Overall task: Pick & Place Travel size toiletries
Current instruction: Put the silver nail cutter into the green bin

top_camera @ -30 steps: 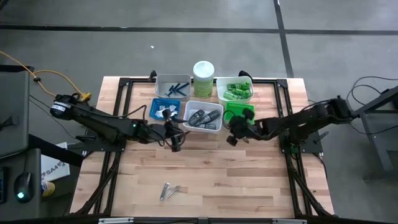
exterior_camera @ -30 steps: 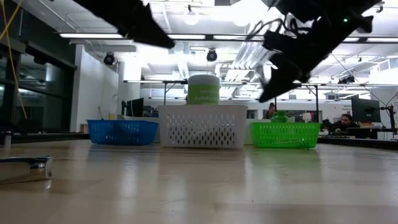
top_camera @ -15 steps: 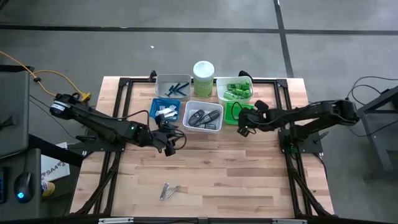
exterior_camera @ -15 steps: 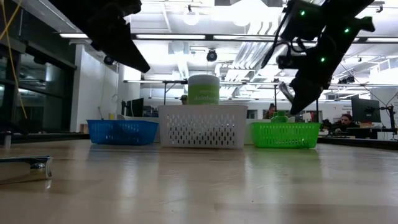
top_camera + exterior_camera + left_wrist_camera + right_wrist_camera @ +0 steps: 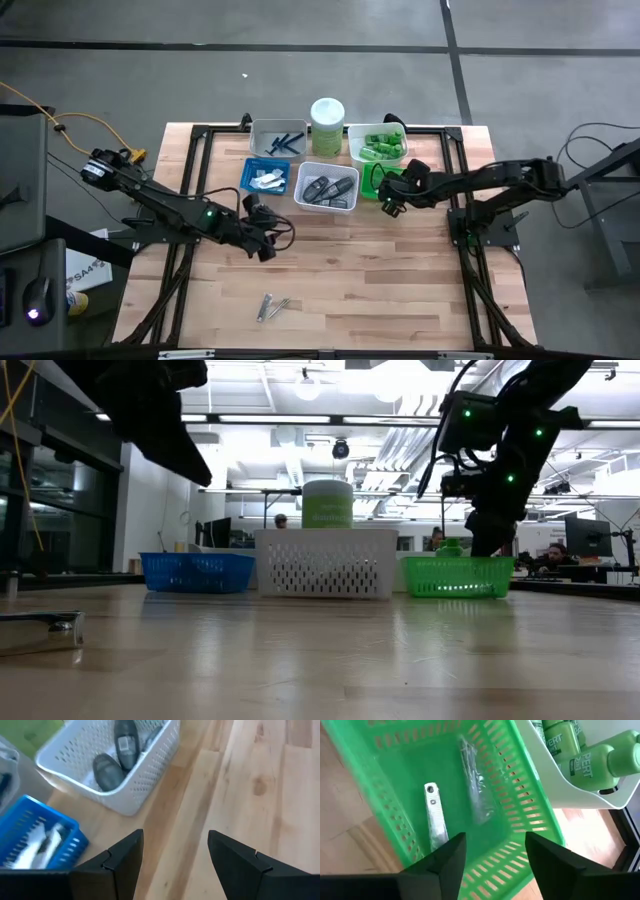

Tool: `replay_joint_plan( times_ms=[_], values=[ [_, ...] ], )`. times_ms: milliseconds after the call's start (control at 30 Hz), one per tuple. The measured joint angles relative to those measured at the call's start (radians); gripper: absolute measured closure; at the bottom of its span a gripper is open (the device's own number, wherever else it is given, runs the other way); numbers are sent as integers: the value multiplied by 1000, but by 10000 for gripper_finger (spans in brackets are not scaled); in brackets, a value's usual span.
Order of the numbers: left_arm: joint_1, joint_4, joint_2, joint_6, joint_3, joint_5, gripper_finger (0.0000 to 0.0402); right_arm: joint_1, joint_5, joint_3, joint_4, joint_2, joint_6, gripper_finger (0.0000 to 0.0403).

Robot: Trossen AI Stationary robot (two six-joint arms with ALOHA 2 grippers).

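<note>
At the bottom of the high view, one pair of silver clippers still lay on the tabletop. Mid-frame, the left gripper had drawn back toward them, fingers wide and empty. Farther up, the right gripper had just opened over the green tray, leaving a clipper inside: one item delivered.

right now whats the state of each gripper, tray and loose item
left gripper: open, empty, over bare table
right gripper: open, empty, above green tray
green tray: holds a silver clipper and a clear packet
white tray: holds dark oval cases
metal clipper: loose on table
</note>
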Motion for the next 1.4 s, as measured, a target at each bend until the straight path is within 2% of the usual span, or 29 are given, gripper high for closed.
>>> replay_joint_plan(
  times_ms=[167,267,400,700,967,1100,1400],
  values=[
    [2,-6,0,-92,0,116,181,2,-20,0,0,-41,52,200],
    [2,-30,0,-213,0,194,181,12,-60,0,1,-88,104,208],
    [-4,-76,11,-403,0,240,181,53,-107,0,3,-155,147,218],
    [-97,-84,52,-699,2,291,181,211,-122,1,49,-325,158,227],
    [-200,-58,150,-945,6,399,181,372,-116,2,99,-368,184,231],
    [-241,-114,219,-1020,67,436,181,414,-114,1,107,-368,202,231],
    [-288,-324,425,-1104,305,445,181,468,-114,1,105,-368,239,233]
  ],
)
